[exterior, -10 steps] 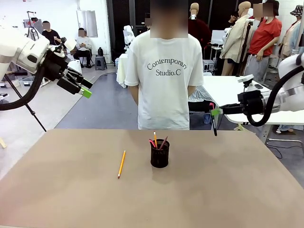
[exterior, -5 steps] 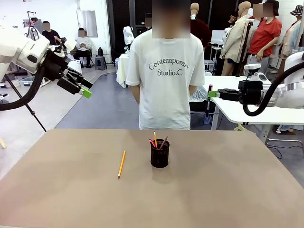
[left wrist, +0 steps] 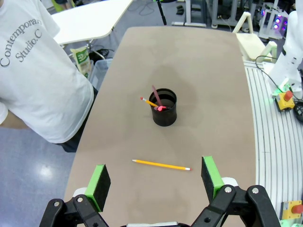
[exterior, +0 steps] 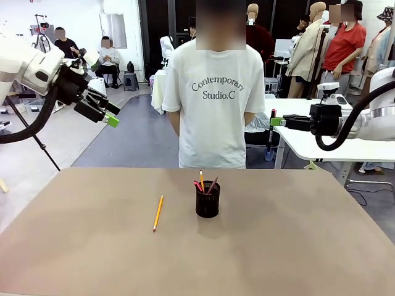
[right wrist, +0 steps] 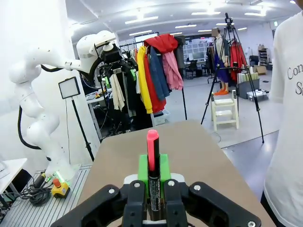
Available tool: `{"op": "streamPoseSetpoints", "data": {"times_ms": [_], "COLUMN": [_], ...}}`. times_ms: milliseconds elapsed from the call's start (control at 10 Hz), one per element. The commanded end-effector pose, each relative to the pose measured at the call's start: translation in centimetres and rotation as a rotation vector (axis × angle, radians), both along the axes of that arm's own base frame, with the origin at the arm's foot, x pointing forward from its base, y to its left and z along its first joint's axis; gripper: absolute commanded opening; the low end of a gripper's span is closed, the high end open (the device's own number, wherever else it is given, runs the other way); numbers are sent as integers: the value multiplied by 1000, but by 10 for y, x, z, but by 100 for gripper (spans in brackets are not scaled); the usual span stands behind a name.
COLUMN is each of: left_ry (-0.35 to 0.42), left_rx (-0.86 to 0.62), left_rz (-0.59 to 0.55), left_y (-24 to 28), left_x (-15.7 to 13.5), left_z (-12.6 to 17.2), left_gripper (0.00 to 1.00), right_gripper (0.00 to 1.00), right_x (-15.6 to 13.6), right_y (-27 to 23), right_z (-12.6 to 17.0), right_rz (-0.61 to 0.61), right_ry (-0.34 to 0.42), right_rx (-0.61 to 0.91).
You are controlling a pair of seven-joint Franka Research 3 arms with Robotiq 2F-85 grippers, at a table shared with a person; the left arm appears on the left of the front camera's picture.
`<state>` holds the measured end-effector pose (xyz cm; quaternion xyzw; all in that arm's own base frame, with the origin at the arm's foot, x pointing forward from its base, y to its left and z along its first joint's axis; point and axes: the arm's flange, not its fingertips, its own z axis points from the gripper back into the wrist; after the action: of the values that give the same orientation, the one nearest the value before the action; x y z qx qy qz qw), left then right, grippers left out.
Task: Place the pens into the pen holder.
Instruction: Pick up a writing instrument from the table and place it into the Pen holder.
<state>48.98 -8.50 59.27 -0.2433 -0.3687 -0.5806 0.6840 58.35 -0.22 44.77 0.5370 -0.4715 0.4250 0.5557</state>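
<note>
1. Front view: The left gripper (exterior: 113,116) is hovering high above the left side of the table (exterior: 296,246), its jaws parted and holding nothing. The right gripper (exterior: 274,122) is hanging in the air beyond the table's far right edge, clamping a black pen with red ends (exterior: 272,132) that is pointing roughly straight up and down. The pen holder (exterior: 207,200) is standing near the table's middle, with a few pens leaning inside it. A yellow-orange pencil (exterior: 158,213) is lying flat to the holder's left, apart from it. A person (exterior: 213,92) is standing at the far side.

2. Left wrist view: The left gripper (left wrist: 156,177) is spreading its green pads wide, looking down at the yellow-orange pencil (left wrist: 161,165). The pen holder (left wrist: 165,108) is sitting beyond the pencil.

3. Right wrist view: The right gripper (right wrist: 153,170) is pinching the barrel of the black pen with red ends (right wrist: 152,161) between its green pads, and the pen's red tip is sticking out past the fingers.

4. The step in hand is probably carrying this pen to the holder. Doing it well means:
   - centring the pen over the open mouth
   - keeping it upright
   - lowering its end past the rim, clear of the leaning pens
   - letting go only then, since a sideways nudge could tip the light cup
</note>
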Motion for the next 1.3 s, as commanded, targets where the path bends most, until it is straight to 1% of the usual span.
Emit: {"op": "streamPoseSetpoints", "data": {"times_ms": [0,700,800,900,1000,1100,1200], "left_ry": [-3,-3,-3,-3,-3,-3,-3], "left_rx": [5,5,5,5,5,5,5], "left_rz": [1,1,1,1,1,1,1], "left_y": [0,0,0,0,0,0,0], "left_x": [-1,-1,-1,-1,-1,-1,-1], "left_z": [1,1,1,1,1,1,1], "left_gripper": [100,100,100,100,100,100,100], "right_gripper": [0,0,0,0,0,0,0], "right_x": [0,0,4,7,10,8,14], "right_y": [1,0,1,10,22,36,52], "right_z": [2,0,-13,-27,-41,-54,-70], "right_rz": [0,0,4,-25,10,32,57], "right_ry": [-4,0,-59,-67,-135,-187,-213], "right_rx": [0,0,32,39,-23,24,36]}}
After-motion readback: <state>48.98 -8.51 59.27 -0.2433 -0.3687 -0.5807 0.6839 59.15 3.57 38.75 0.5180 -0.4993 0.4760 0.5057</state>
